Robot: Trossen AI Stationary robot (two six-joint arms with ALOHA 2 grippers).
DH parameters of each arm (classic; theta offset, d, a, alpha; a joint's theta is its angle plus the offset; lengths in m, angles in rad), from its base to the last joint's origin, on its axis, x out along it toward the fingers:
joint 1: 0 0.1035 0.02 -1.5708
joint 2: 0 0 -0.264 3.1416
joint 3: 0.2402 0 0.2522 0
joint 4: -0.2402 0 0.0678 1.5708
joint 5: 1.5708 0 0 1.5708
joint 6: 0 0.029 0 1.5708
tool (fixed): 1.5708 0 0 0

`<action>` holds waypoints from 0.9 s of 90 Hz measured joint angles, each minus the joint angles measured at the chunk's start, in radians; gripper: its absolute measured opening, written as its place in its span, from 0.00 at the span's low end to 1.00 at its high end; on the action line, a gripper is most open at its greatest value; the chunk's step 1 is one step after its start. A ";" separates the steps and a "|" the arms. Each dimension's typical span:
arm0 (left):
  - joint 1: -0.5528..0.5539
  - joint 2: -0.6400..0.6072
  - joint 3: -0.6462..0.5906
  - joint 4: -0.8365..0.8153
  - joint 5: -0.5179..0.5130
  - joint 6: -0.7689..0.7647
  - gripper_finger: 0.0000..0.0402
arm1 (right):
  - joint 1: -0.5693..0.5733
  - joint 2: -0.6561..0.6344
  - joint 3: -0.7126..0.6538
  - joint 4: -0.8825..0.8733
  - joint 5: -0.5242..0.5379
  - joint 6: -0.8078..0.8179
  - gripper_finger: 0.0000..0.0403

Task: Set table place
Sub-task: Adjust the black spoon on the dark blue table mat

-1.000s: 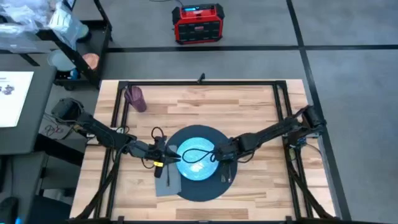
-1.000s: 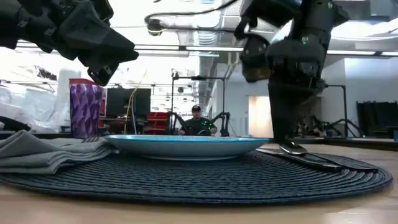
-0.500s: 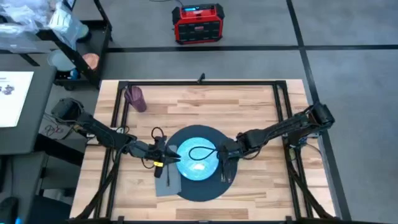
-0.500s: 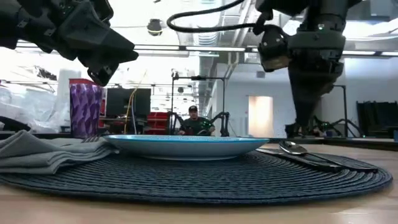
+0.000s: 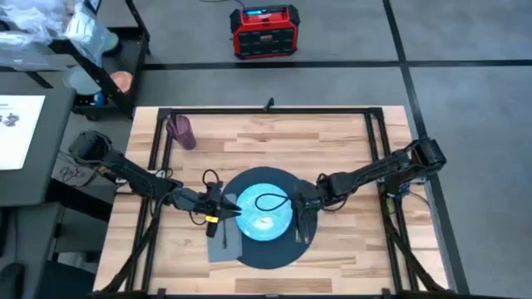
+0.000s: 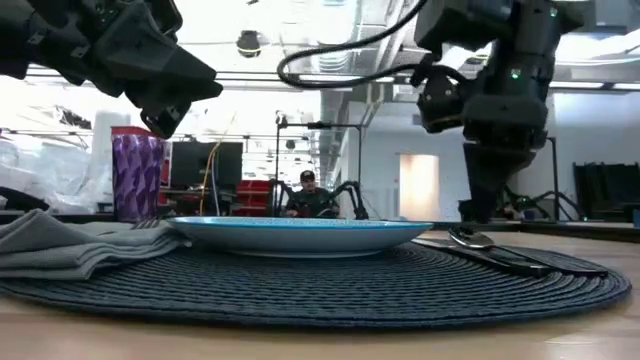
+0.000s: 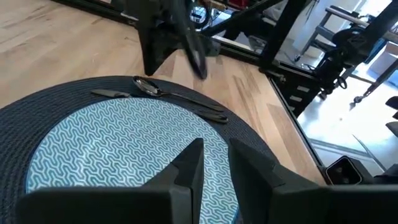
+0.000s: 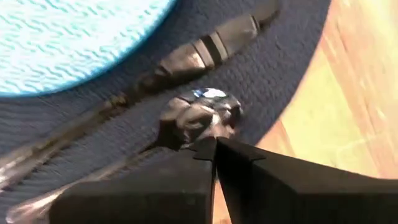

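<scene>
The round dark place mat (image 5: pixel 268 254) lies on the wood table (image 5: pixel 332 149) and carries a light blue plate (image 5: pixel 259 223). A spoon (image 8: pixel 202 115) and a knife (image 8: pixel 205 50) lie side by side on the mat's right part (image 5: pixel 302 234). A grey napkin (image 5: pixel 223 242) lies at the mat's left edge. My left gripper (image 5: pixel 231 209) hovers over the plate's left rim, its fingers (image 7: pixel 194 163) a narrow gap apart, holding nothing. My right gripper (image 5: pixel 304 209) is shut, its tip (image 8: pixel 215 144) right at the spoon's bowl. My right gripper points its shut fingers down at the spoon's bowl (image 8: pixel 211 106), the far end of the spoon. Whether the fingertips touch the bowl or stand just above it, I cannot tell. The spoon lies flat on the mat.
A purple cup (image 5: pixel 180 130) stands at the far left of the table. A black rail frame (image 5: pixel 266 109) runs along the table's edges. A red box (image 5: pixel 264 31) sits on the floor beyond, and a dark side desk (image 5: pixel 25 133) stands to the left. Bare wood lies right of the mat.
My right gripper has drawn back a little from the plate's right rim toward the table's right edge, rising off the mat and then sinking again by the spoon's bowl. The spoon and knife have stayed where they lie.
</scene>
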 joint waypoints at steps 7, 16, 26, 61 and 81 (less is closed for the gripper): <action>0.000 0.000 0.000 0.000 0.000 0.001 0.14 | 0.000 0.000 0.002 0.011 -0.001 -0.018 0.00; 0.000 0.000 0.000 0.000 0.000 0.001 0.14 | -0.008 0.000 0.002 0.020 -0.002 -0.026 0.00; 0.000 0.000 0.000 0.000 0.000 0.001 0.14 | -0.021 0.000 0.002 0.028 -0.003 -0.032 0.00; 0.000 0.000 0.000 0.000 0.000 0.000 0.14 | -0.039 0.000 -0.022 0.070 -0.002 -0.053 0.00; 0.000 0.000 0.000 0.000 0.000 0.000 0.14 | -0.038 0.000 -0.066 0.086 0.009 -0.029 0.00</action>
